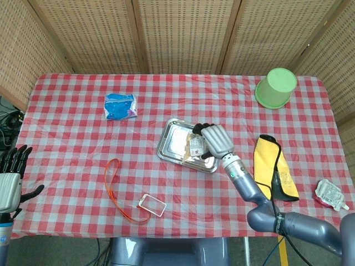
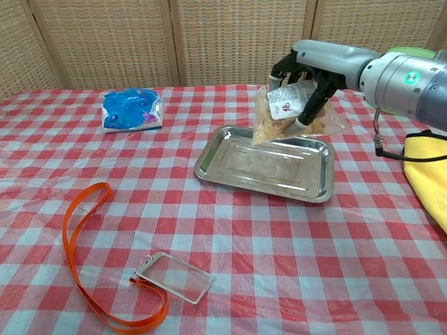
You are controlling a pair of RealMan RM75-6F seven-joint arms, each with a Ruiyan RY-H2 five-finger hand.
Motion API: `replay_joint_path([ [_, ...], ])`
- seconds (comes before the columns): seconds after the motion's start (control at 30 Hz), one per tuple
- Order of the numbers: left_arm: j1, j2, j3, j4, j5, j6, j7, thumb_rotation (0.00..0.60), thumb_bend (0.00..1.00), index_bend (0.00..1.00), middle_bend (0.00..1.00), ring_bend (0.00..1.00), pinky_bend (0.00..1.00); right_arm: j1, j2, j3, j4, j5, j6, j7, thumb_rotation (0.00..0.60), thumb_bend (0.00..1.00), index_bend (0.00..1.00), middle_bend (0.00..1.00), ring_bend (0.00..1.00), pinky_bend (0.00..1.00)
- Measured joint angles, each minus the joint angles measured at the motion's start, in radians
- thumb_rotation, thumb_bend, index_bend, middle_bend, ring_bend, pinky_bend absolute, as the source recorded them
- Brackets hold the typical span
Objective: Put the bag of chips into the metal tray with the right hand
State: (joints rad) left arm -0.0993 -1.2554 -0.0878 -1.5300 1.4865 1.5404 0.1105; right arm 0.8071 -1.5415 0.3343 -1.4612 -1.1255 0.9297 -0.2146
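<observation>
- Right hand (image 2: 302, 84): fingers curled around the bag of chips (image 2: 283, 112), gripping it from above; the bag hangs in the air over the far half of the metal tray (image 2: 223, 169), clear of its floor.
- Bag of chips: crinkled transparent film with a pale printed label; yellowish chips fill its lower end, which points down toward the tray.
- Metal tray: shallow, rectangular, rounded corners, polished and reflective, lying flat on the table (image 2: 391, 265) near its centre.
- Left hand (image 1: 11, 177): seen only in the head view, at the table's near left edge; fingers straight and spread, holding nothing.
- Table: covered by a red-and-white checked cloth.
- Blue packet (image 2: 131, 109): glossy and crumpled, far left.
- Orange lanyard (image 2: 84, 265): a flat looped strap joined to a clear rectangular card holder (image 2: 178, 277).
- Green bucket (image 1: 275, 87): smooth plastic, upside down, far right.
- Yellow cloth (image 1: 270, 172): soft, folded, dark-edged, right of the tray.
</observation>
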Motion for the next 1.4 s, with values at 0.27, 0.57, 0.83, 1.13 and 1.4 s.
replay_joint_path([
  [0.27, -0.004, 0.003, -0.002, 0.003, -0.006, -0.009, -0.013, 0.600, 0.05, 0.00, 0.00, 0.00, 0.00, 0.058, -0.089, 0.012, 0.118, 0.095, -0.025, -0.062, 0.600, 0.17, 0.51, 0.39, 0.38, 0.42],
  [0.57, -0.011, 0.013, 0.000, 0.006, -0.015, -0.032, -0.034, 0.600, 0.05, 0.00, 0.00, 0.00, 0.00, 0.100, -0.171, 0.024, 0.242, 0.176, -0.052, -0.073, 0.600, 0.16, 0.40, 0.26, 0.26, 0.20],
  [0.83, -0.011, 0.016, 0.006, 0.003, -0.003, -0.025, -0.036, 0.600, 0.05, 0.00, 0.00, 0.00, 0.00, 0.102, -0.182, 0.005, 0.249, 0.169, -0.041, -0.077, 0.600, 0.15, 0.27, 0.13, 0.12, 0.00],
  [1.13, -0.007, 0.021, 0.007, -0.002, 0.004, -0.012, -0.045, 0.600, 0.05, 0.00, 0.00, 0.00, 0.00, 0.057, -0.124, -0.018, 0.166, 0.145, 0.028, -0.095, 0.600, 0.15, 0.25, 0.10, 0.08, 0.00],
  [1.4, 0.001, 0.026, 0.013, -0.009, 0.022, 0.008, -0.051, 0.600, 0.05, 0.00, 0.00, 0.00, 0.00, -0.071, 0.007, -0.083, 0.017, 0.065, 0.158, -0.080, 0.600, 0.14, 0.13, 0.00, 0.00, 0.00],
])
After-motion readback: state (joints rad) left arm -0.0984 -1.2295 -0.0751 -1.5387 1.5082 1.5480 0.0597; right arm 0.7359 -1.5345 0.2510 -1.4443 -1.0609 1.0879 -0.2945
